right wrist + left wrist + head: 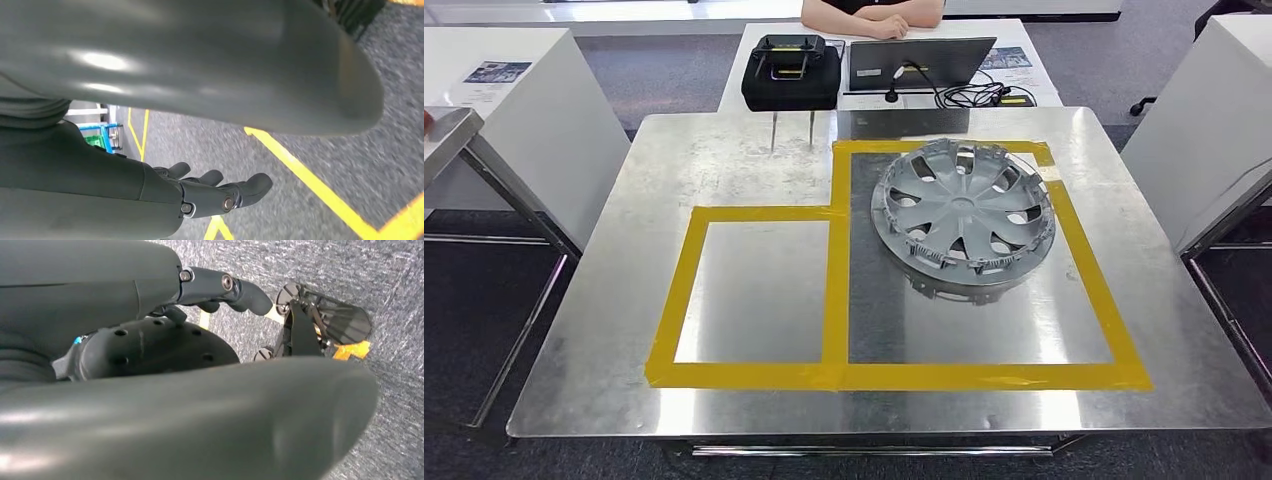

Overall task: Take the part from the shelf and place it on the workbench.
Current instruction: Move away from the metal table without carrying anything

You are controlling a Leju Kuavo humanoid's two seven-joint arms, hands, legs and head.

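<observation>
Grey carpet marked with yellow floor lines lies under both hanging arms, and a steel workbench with yellow tape outlines stands in front of the robot in the head view. The left hand hangs over the carpet with its dark fingers extended and lightly curved, holding nothing. The right hand likewise hangs with its fingers spread apart and slightly bent, also holding nothing. Neither hand is near the part: the silver wheel cover already lies flat on the workbench, inside the larger taped rectangle and toward its far corner, on the robot's right side. Being round, it has no long axis to line up with; it rests dished side up, its rim tabs pointing upward. Judged from this, placement looks done, and if it had to be touched again the right arm would be the nearer one. Beyond the wheel cover, at the bench's far edge, sit a black case and a laptop, with a person's folded arms behind them. Each wrist view is largely blocked by a blurred dark body part close to the lens, and the shelf cannot be identified with certainty.
</observation>
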